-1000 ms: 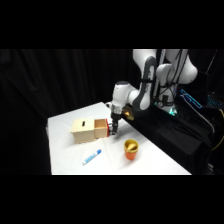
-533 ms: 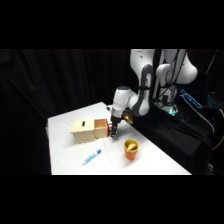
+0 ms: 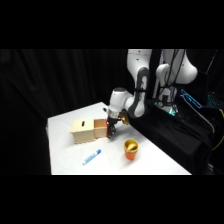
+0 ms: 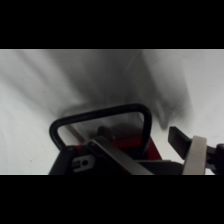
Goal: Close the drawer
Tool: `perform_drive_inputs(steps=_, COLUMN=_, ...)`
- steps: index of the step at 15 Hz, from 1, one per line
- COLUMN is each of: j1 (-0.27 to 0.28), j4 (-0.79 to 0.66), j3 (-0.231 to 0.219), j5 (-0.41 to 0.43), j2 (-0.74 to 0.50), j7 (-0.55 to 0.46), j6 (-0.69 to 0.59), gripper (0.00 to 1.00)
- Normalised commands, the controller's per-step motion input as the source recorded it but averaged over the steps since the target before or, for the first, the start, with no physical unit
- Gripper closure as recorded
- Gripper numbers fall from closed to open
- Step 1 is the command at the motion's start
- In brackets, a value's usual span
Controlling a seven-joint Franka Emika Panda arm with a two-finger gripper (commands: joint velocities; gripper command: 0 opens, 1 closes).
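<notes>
White table (image 3: pixel 65 150), black curtained surround. Pale wooden box (image 3: pixel 82 131); red-fronted drawer (image 3: pixel 100 128) on its right face, apparently slightly open, black loop handle (image 4: pixel 100 120). Gripper (image 3: pixel 110 131) at drawer front; finger spacing unclear. Orange cup (image 3: pixel 130 149) and blue marker (image 3: pixel 92 157) before box.

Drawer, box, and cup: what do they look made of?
The drawer looks like wood with a red front; its handle is a black loop, plastic or coated metal, can't tell. The box looks like pale tan unfinished wood, matte, with a dark slot on top. The cup is orange, probably plastic, going by its even colour.
</notes>
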Motion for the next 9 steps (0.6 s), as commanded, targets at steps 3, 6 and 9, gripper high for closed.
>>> perform_drive_inputs(steps=3, j1=0.056, j4=0.24, j3=-0.111, j5=0.052, j2=-0.03, j7=-0.23, j6=-0.25, gripper=0.0)
perform_drive_inputs(steps=6, j1=0.03, j4=0.31, j3=-0.113, j5=-0.003, j2=-0.02, j7=-0.2, j6=-0.3, gripper=0.0)
perform_drive_inputs(steps=9, j1=0.045, j4=0.35, j3=-0.15, j5=-0.06, j2=-0.01, j7=-0.16, j6=-0.29, gripper=0.0)
